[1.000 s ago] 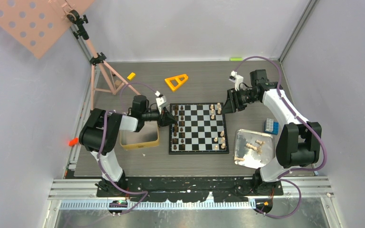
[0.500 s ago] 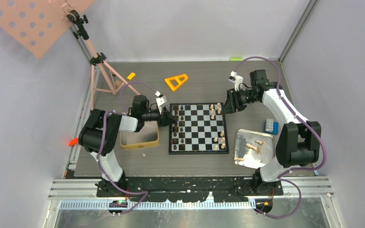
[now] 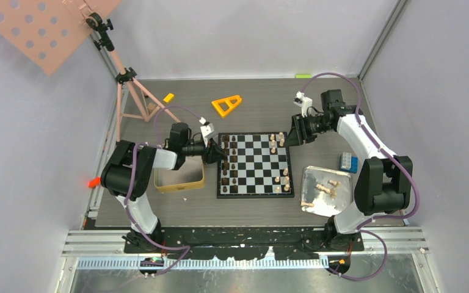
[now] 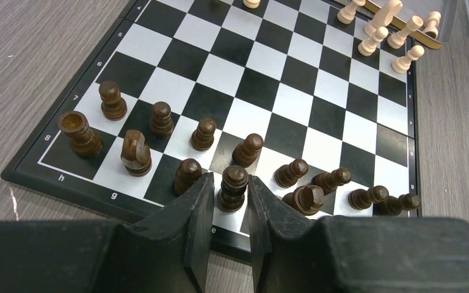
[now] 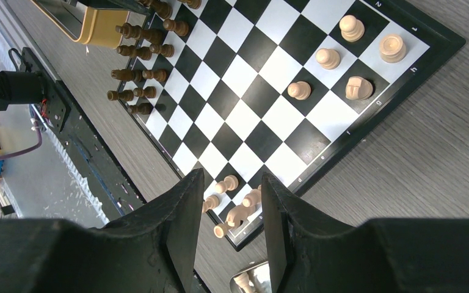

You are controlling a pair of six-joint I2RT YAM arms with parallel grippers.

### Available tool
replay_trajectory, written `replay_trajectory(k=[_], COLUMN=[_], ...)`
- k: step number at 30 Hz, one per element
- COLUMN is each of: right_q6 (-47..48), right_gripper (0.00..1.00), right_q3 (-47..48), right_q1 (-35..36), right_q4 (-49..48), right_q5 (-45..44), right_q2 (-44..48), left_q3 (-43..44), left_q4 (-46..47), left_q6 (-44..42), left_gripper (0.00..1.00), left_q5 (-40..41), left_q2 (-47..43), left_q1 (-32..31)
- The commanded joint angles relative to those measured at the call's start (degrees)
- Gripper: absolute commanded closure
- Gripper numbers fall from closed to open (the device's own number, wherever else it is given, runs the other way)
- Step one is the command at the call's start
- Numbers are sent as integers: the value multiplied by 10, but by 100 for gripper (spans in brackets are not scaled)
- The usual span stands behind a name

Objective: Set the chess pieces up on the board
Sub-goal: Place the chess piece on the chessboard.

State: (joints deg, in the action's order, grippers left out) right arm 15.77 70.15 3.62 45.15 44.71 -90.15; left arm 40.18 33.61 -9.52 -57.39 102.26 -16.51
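Grey wood-grain surface [image 3: 256, 110] carried board [image 3: 256, 165]. Left pincer [image 4: 230, 192] straddled dark chessman [image 4: 234, 178] on board's left edge; we couldn't tell if clamped. Right pincer [image 5: 232, 183] gaped empty over far right corner. We judged chessman light, stiff, tippy: take at waist.

Bright even light; soft shadows; views mostly sharp.

The middle of the board [image 3: 256, 165] is bare, free to pass. Dark pieces [image 3: 232, 165] crowd its left side, pale pieces [image 3: 281, 177] its right.
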Motion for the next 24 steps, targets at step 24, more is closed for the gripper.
replay_trajectory(k=[24], right_q6=[6], right_gripper=[54], right_q3=[7], right_q1=[0], right_q4=[-1], right_q5=[8], right_q2=[1], left_q3=[-32], left_q4=[26], left_q6=[-15], left_gripper=[62], left_q5=[-29], left_q2=[-55], left_q1=[12])
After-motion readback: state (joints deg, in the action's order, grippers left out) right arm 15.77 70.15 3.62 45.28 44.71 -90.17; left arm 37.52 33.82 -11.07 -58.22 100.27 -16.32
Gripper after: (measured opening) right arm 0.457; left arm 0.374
